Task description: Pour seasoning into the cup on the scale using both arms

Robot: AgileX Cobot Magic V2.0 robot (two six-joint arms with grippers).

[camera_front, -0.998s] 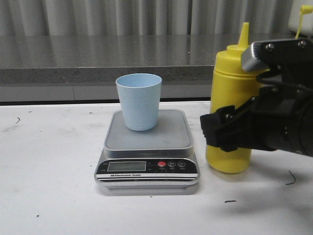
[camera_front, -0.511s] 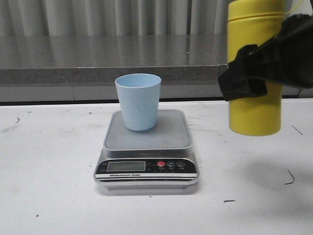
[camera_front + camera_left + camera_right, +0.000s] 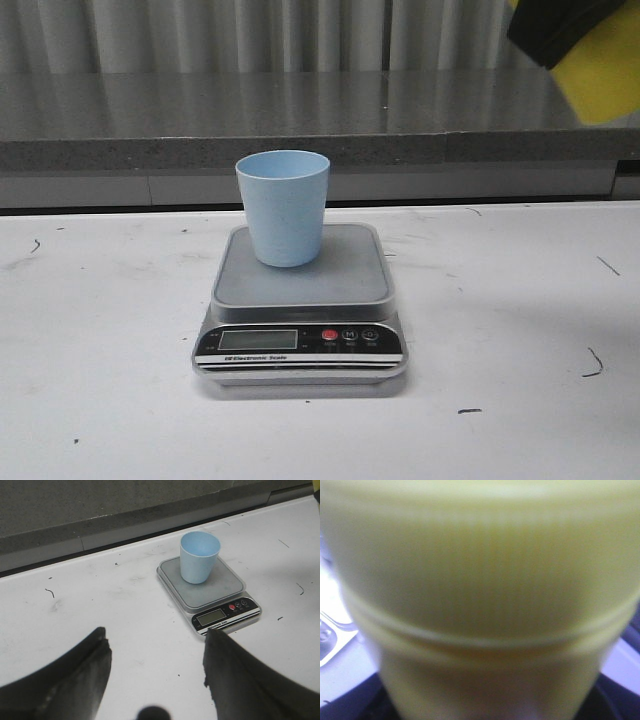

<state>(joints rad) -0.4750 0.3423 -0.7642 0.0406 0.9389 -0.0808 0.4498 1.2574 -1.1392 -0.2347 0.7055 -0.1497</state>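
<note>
**Bottle lifted almost out of the front view**

Half a second ago the seasoning bottle point(image 3: 608, 85) hung upright to the right of the scale, its whole body showing. It has since risen to the top right corner of the front view, where only its yellow bottom end shows under the black right gripper point(image 3: 560, 25), high above the surface point(image 3: 520, 330). That end now sits tilted, with its edge slanting, so the long axis leans off vertical; the nozzle is out of view and its direction cannot be told. The right wrist view is filled by the blurred yellow body, with the right jaws clamped on it.

The cup point(image 3: 283, 206) has not moved: it stands upright, mouth up, on the rear part of the grey platform of the scale point(image 3: 300, 310). The black front panel faces the camera and reads "Electronic Scale" under the LCD, with a red button and two dark ones beside it.

The left gripper point(image 3: 155, 672) hangs over bare surface, well apart from the scale, its jaws spread wide with nothing between them.
</note>
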